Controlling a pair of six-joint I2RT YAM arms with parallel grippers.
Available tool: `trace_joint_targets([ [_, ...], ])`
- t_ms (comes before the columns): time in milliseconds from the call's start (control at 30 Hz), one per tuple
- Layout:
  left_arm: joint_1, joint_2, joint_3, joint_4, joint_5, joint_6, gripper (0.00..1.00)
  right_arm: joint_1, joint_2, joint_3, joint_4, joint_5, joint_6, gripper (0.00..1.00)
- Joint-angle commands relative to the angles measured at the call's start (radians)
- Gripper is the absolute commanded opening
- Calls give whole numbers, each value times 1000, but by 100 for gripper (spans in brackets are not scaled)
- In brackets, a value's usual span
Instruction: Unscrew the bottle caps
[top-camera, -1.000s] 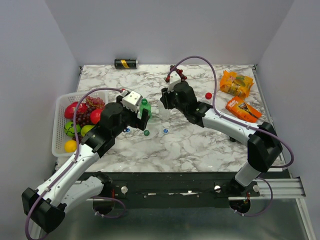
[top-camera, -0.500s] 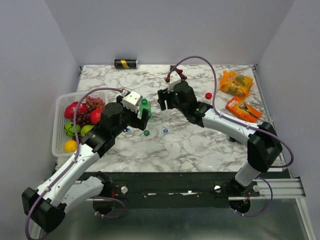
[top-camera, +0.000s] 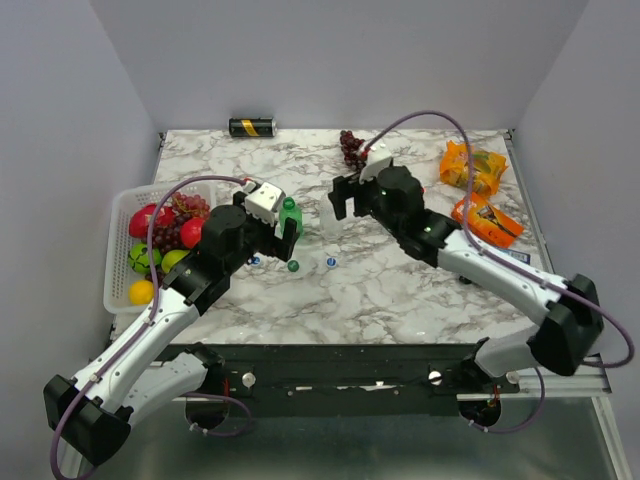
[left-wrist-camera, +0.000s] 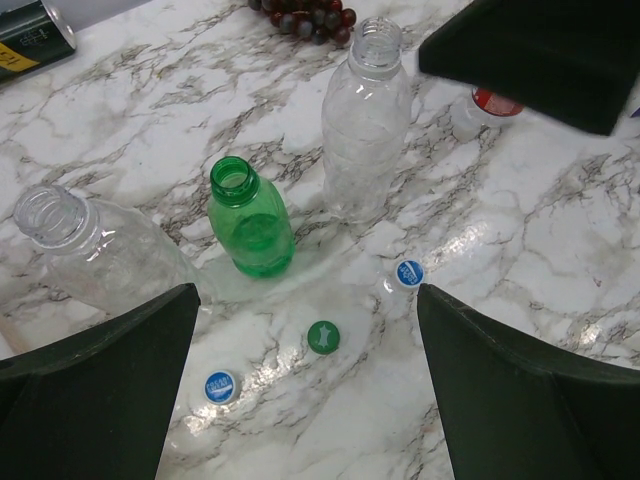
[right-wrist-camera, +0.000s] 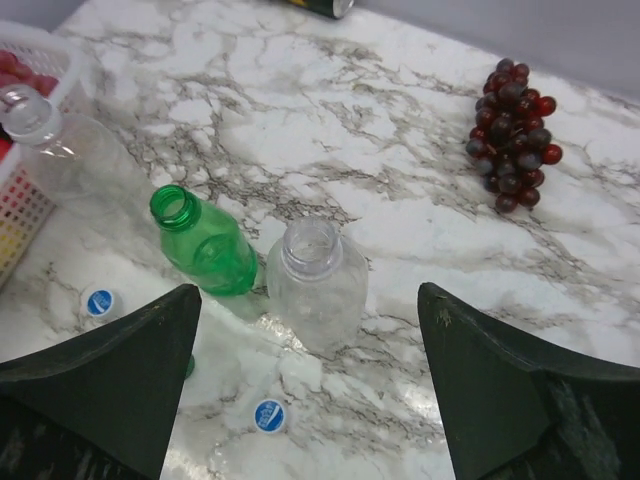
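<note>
Three uncapped bottles stand together on the marble table (top-camera: 400, 290). The green bottle (left-wrist-camera: 250, 220) (right-wrist-camera: 205, 245) (top-camera: 290, 215) is in the middle, the clear bottle (left-wrist-camera: 365, 120) (right-wrist-camera: 315, 280) is to its right, and the longer clear bottle (left-wrist-camera: 90, 245) (right-wrist-camera: 70, 155) leans at its left. A small red-lidded container is to their right. Loose on the table are a green cap (left-wrist-camera: 323, 337) and two blue caps (left-wrist-camera: 219, 386) (left-wrist-camera: 408, 272). My left gripper (top-camera: 288, 238) (left-wrist-camera: 305, 300) is open above the caps. My right gripper (top-camera: 340, 203) (right-wrist-camera: 310, 295) hangs open over the clear bottle, holding nothing.
A white basket (top-camera: 118, 250) of fruit sits at the left edge. Grapes (top-camera: 352, 147) (right-wrist-camera: 512, 135) lie at the back middle, and a black-and-gold can (top-camera: 252, 127) lies against the back wall. Orange snack packs (top-camera: 472, 165) are at the right.
My right gripper has gone from nearly shut above the clear bottle to wide open, and its arm has drawn back to the right. The left arm has not moved.
</note>
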Motion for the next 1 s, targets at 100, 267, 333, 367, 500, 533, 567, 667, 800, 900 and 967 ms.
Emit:
trace_joint_targets([
  [100,3,-9,21,-24,-1,-1,99,-49,-297,-100,-57,173,-7,85],
  [267,3,-10,21,-24,5,1,99,-291,-270,-109,-191,-17,82,80],
  [333,3,-10,21,-22,7,1,99,-371,-238,-124,-208,-55,91,78],
  [367,1,-10,19,-21,8,1,99,-397,-222,-133,-209,-110,108,77],
  [500,-3,-3,19,-19,11,-1,99,-457,-153,-137,-218,-154,114,74],
  [533,-3,0,18,-19,10,-1,99,-459,-141,-134,-218,-155,114,74],
  [567,-5,2,19,-19,10,1,99,-457,-118,-130,-218,-157,114,74],
  [667,-5,5,21,-21,10,-1,99,-459,-83,-114,-218,-152,113,74],
  [800,-6,5,19,-21,10,1,99,-459,-15,-84,-217,-126,100,70],
  [900,-6,6,18,-19,11,4,99,-459,6,-69,-217,-103,93,68],
  [967,-8,8,16,-18,10,2,99,-459,23,-60,-217,-82,85,67],
])
